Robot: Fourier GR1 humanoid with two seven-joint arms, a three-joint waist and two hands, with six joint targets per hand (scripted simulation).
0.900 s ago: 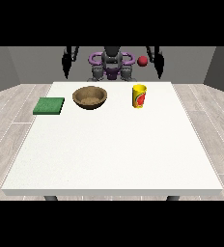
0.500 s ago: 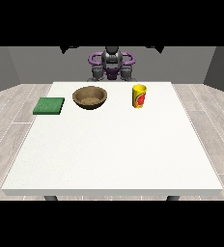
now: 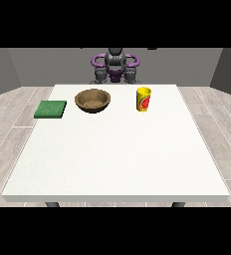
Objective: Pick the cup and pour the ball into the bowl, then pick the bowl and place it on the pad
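A yellow cup [image 3: 144,99] with a red mark stands upright on the white table [image 3: 117,154] at the back, right of centre. No ball shows anywhere; the cup's inside is hidden. A brown wooden bowl [image 3: 92,100] sits to its left, apart from it. Further left, a green pad [image 3: 51,109] lies flat near the table's left edge. Of the hand at the view's left [image 3: 81,48] and the hand at the view's right [image 3: 151,48], only dark tips show, at the scene's top edge, high above the table and far from every object.
The robot's torso [image 3: 115,67] with purple shoulders stands behind the table's far edge. Grey wooden floor surrounds the table. The cup, bowl and pad all lie in the table's back third.
Both hands have risen from beside the robot's shoulders up to the top edge. A red ball seen in the air near the hand at the view's right is gone from sight.
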